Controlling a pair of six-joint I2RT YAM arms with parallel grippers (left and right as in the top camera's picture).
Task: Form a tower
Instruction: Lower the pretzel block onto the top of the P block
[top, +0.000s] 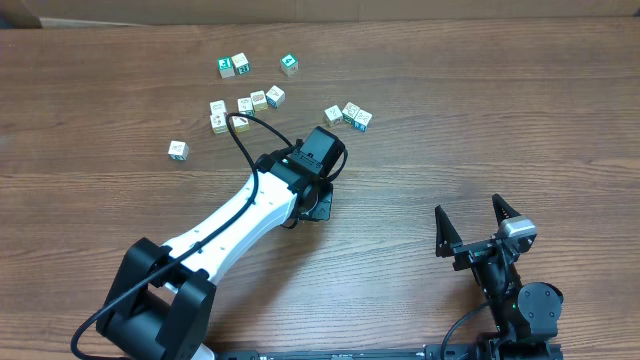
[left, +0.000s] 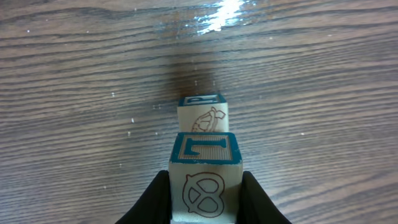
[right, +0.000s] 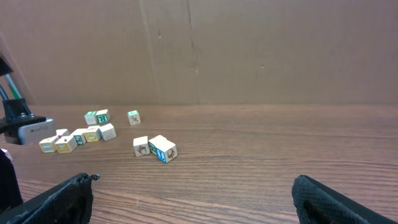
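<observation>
Right wrist view: brown cardboard wall (right: 249, 50) behind wood-grain table (right: 280, 143).

I saw loose cubes (top: 245, 104) across the table's (top: 480, 110) far side; a cube (left: 204, 151) sat between my left gripper's (left: 205, 186) fingers, a second cube (left: 203, 116) just behind.

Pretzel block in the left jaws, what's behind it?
Another cream cube, teal-topped with a brown drawing, sits just past it. The pretzel block hides its lower part, so whether they touch can't be seen.
</observation>
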